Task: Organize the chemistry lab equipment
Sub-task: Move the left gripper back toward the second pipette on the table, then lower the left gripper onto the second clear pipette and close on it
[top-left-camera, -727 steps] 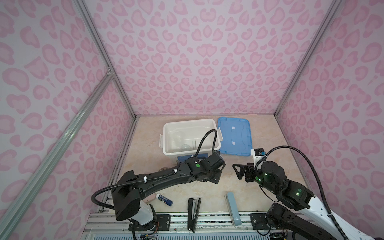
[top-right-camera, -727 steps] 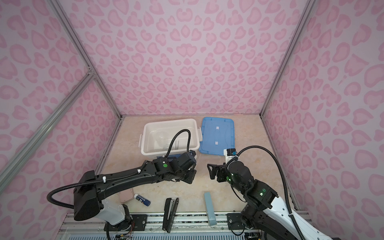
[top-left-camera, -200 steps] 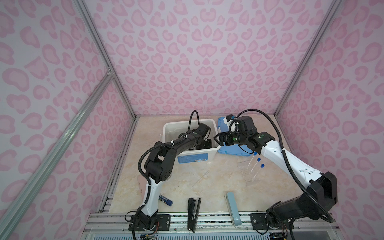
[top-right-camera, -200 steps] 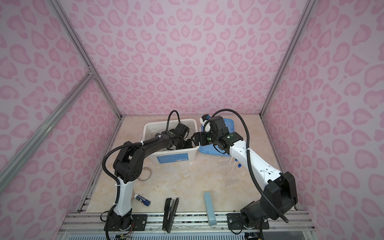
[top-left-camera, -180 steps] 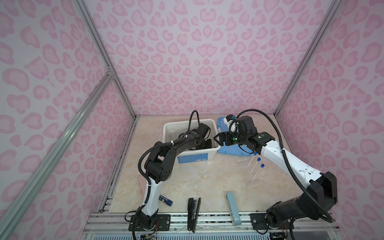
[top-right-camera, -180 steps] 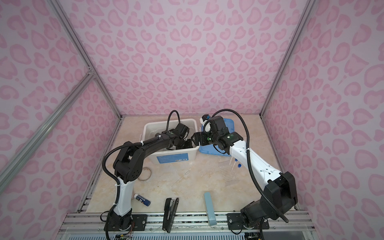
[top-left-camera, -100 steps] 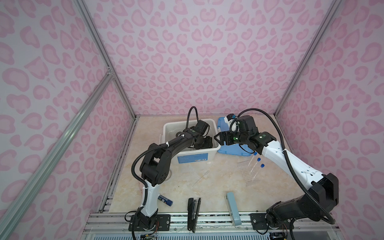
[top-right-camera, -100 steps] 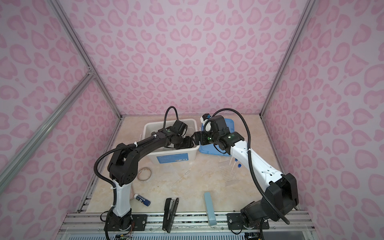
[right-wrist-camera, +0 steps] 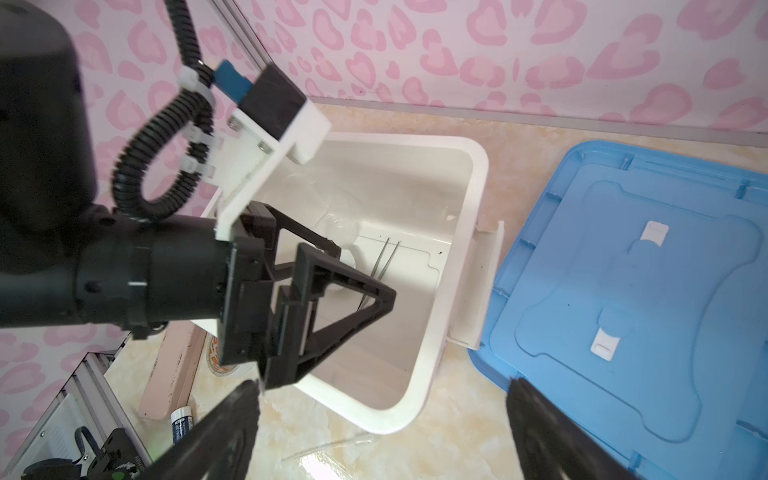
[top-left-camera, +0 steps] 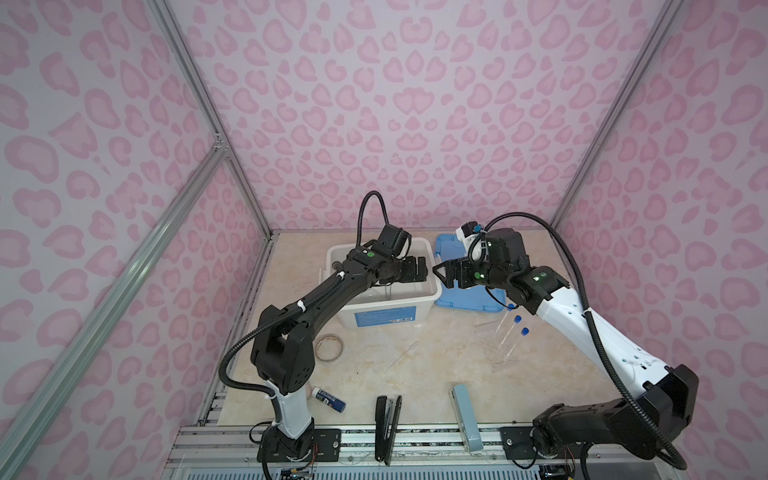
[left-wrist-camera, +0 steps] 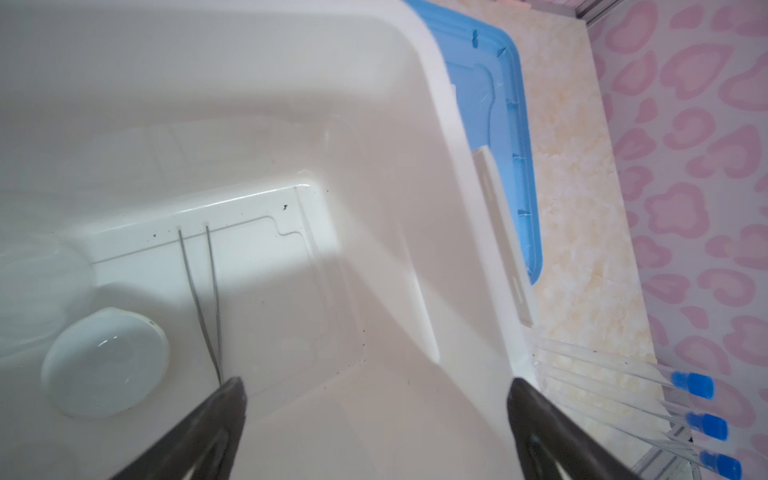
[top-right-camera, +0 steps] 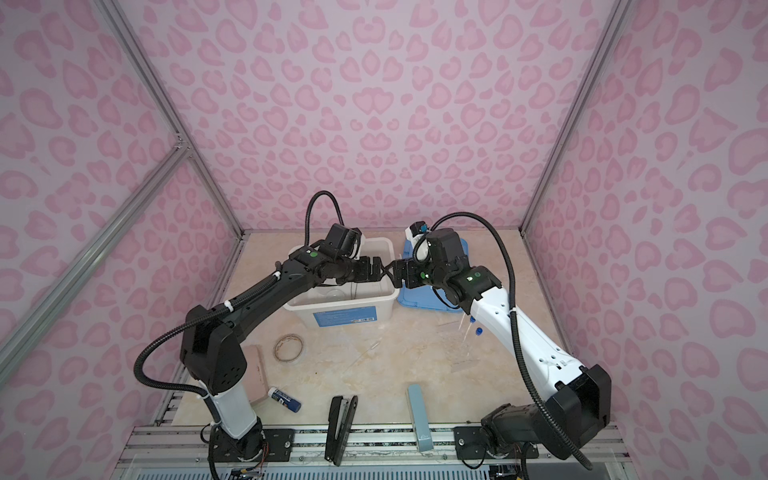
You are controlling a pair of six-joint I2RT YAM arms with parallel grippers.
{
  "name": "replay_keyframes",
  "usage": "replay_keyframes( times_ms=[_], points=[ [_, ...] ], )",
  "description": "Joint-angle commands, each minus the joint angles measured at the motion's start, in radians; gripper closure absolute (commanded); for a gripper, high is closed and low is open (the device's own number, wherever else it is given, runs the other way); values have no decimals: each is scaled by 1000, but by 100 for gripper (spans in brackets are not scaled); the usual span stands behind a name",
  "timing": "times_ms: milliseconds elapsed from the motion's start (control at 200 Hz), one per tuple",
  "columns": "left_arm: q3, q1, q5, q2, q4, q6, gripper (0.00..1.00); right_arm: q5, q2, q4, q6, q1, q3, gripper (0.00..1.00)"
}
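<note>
Spread and empty, the left jaws hover over the open white plastic bin (top-left-camera: 415,298), where a small round white dish (left-wrist-camera: 106,361) and thin metal tweezers (left-wrist-camera: 203,299) lie. The right jaws, also spread, hang just beside its rim. Three clear blue-capped tubes (top-left-camera: 517,319) wait on the tabletop (top-left-camera: 415,365). Best straddle one mid-length and squeeze gently, since it would likely roll.
</note>
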Motion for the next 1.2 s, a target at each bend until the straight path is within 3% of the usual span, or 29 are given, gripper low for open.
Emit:
replay_keyframes(
  times_ms=[0,160,370,540,670,840,1000,1195],
  points=[
    [7,-1,-19,-75,-35,28,2,-1,-28,1,-22,2,-15,4],
    [-29,-1,7,-180,-50,50,2,5,-83,-36,-42,4,-29,2],
    [-149,-9,140,-319,-48,176,2,-15,-182,-36,-40,13,-122,2],
    [-314,-50,78,-449,-32,234,1,15,-238,-57,-37,61,-197,2],
    [-448,-133,21,-531,18,240,2,55,-284,-34,-18,113,-263,2],
    [-589,-291,-194,-561,80,269,2,87,-323,9,19,159,-353,2],
    [-750,-346,-185,-556,229,258,1,99,-357,58,41,178,-428,1],
    [-836,-360,-195,-482,335,242,1,132,-388,70,55,192,-480,1]
  ],
)
